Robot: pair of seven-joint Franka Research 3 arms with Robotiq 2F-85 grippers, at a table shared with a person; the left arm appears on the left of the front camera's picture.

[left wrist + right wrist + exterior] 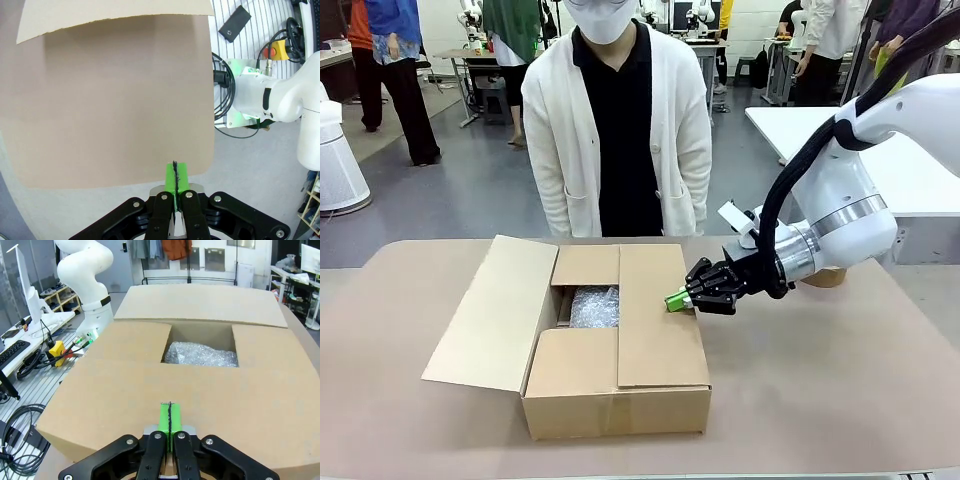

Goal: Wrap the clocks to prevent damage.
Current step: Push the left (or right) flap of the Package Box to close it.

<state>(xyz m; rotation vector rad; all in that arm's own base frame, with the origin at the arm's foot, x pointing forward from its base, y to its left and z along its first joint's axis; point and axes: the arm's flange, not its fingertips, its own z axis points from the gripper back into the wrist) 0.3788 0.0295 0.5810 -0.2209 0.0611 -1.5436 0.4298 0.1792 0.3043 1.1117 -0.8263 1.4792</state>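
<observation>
I recorded a cardboard box (616, 410) on the tan table (820, 390), with a bubble-wrapped bundle (593, 306) inside. Right gripper (677, 299) had its pads pressed together at the box's right flap. The left gripper (175, 180), likewise closed, hung over the table. A person (620, 140) stood opposite, with grey floor (480, 190) beyond.

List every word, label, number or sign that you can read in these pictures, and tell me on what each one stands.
No text is legible anywhere.
The cardboard box: plain flaps, no print.
The wall sheets: too small and blurred to read.
The black device: no readable marking.
</observation>
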